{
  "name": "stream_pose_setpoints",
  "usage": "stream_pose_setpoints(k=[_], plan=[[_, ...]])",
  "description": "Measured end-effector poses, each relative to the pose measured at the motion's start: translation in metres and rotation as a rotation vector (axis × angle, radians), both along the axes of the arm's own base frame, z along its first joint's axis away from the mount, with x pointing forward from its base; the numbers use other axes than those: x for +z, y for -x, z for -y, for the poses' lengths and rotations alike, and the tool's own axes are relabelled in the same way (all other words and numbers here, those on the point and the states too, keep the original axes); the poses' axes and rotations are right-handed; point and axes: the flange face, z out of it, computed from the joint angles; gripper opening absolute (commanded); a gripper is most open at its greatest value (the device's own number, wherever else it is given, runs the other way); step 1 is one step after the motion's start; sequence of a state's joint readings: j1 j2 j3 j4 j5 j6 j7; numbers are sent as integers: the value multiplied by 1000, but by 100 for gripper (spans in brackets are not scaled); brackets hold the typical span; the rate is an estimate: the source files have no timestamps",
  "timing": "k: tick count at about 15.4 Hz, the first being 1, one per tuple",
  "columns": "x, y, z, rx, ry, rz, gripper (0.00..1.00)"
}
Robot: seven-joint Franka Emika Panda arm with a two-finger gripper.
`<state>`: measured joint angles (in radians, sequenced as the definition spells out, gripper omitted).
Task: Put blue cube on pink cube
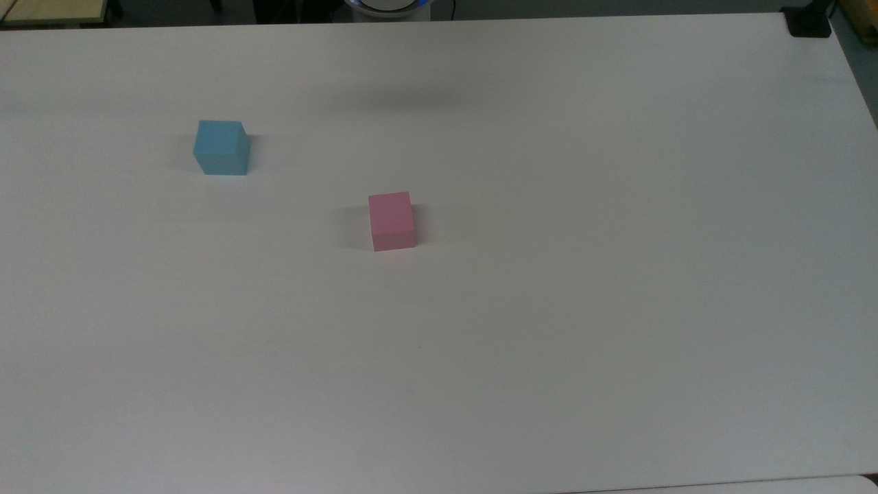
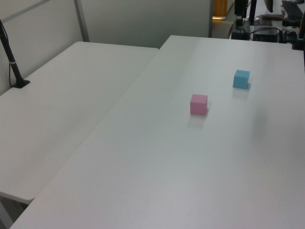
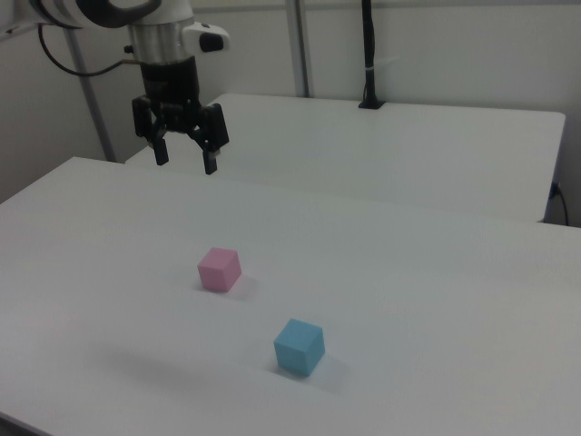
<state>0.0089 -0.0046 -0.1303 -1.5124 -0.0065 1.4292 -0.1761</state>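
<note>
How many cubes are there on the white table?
2. The blue cube sits toward the top view's left; the pink cube stands apart from it, nearer the middle of the table. Nothing could hide another.

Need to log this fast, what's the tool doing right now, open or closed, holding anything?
Tool: open, holding nothing, up in the air above the table.

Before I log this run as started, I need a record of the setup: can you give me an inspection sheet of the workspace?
Surface: white table, bare apart from two cubes.
Job's things: blue cube and pink cube apart, each flat on the table, not stacked.
Clutter: nothing seen.
Grippers: gripper high above the table, jaws open, holding nothing.
Cables: cable looping by the arm; black post with a cord.
Surroundings: second white table alongside, grey partition walls.
</note>
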Motion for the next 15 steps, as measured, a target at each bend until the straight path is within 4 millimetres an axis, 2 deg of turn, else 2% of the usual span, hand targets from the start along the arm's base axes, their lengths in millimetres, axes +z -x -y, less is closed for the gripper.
stream_pose_setpoints(k=[3, 7, 15], plan=[[-15, 14, 27, 15, 20, -39, 100], [-65, 16, 54, 6, 54, 18, 100], [-154, 48, 118, 43, 69, 92, 100]])
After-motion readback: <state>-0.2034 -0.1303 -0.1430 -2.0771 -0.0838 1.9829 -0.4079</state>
